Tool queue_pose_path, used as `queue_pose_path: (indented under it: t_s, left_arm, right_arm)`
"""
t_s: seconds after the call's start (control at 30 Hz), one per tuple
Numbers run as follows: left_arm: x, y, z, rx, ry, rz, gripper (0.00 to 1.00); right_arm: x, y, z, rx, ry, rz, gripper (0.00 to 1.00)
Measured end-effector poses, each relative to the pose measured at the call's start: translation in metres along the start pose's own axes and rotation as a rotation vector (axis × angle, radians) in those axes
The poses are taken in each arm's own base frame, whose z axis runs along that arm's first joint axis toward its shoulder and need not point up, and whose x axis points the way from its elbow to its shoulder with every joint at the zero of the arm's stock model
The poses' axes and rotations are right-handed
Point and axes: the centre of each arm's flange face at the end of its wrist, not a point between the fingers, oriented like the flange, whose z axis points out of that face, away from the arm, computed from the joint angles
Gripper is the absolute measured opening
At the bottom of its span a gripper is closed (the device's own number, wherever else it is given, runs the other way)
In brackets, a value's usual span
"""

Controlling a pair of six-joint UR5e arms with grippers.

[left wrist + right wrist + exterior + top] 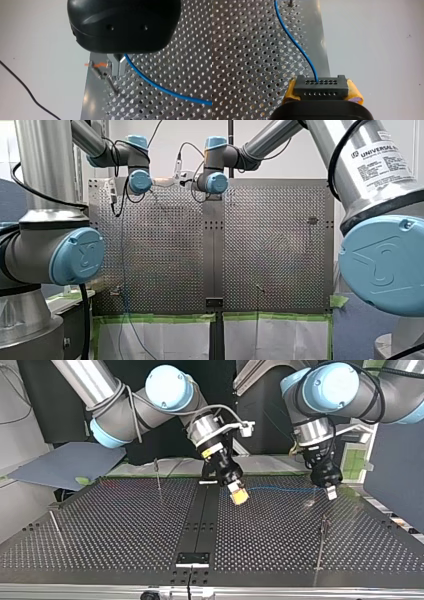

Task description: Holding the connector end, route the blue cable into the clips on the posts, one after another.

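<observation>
Right end effector [239, 496], top view centre, clamps the connector [321, 86]; left end effector [330, 492], right of it, pinches the blue cable [280, 490].

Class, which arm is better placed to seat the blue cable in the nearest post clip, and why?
Left, most likely: my left gripper grips the blue cable right beside the post with the orange-marked clip. My right gripper is busy clamping the connector.
</observation>
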Motion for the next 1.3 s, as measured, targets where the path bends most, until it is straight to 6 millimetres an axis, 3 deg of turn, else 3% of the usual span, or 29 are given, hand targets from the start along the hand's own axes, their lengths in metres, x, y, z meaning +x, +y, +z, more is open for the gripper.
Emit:
queue_pose_path:
  t_s: [0.37,0.57,1.03,1.3]
  left_arm:
    - [-0.014,-0.002,0.02,0.046,-0.004,0.013,0.0]
    - [-0.015,-0.005,0.029,0.049,0.013,0.023,0.0]
    - [-0.016,0.011,0.045,0.013,0.01,0.026,0.0]
    - [-0.017,0.015,0.053,0.02,0.006,0.019,0.0]
  right_arm:
    - [-0.01,-0.014,0.012,0.027,-0.01,0.009,0.0]
    - [-0.005,-0.019,0.018,0.034,0.004,0.011,0.0]
    - [0.001,-0.023,0.031,0.045,0.023,0.025,0.0]
    - [-0.01,-0.027,0.039,0.054,0.007,0.028,0.0]
